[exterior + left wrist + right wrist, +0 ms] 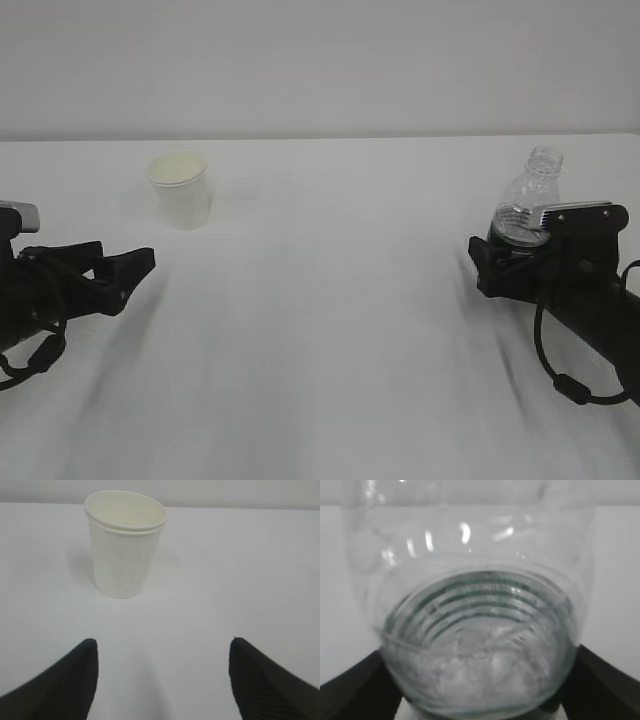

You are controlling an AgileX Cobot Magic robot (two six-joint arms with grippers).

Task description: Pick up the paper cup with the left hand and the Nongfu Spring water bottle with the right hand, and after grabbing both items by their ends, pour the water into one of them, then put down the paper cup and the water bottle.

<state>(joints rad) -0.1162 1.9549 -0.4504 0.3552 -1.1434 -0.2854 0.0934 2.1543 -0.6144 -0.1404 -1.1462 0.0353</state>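
Observation:
The paper cup [180, 190] stands upright at the back left of the white table; in the left wrist view the paper cup [126, 550] is ahead of the fingertips and a little left of centre. My left gripper [125, 270] [162, 650] is open, short of the cup, with nothing between its fingers. The Nongfu Spring water bottle [528, 195] stands upright at the right, capless. My right gripper [515, 245] [480, 700] is open, with one finger on each side of the bottle's lower body. The bottle [480, 605] fills that view, with water [480, 675] in its bottom.
The white table [340, 330] ends at a pale wall behind the cup and bottle. Cables loop under both arms near the front left and right edges.

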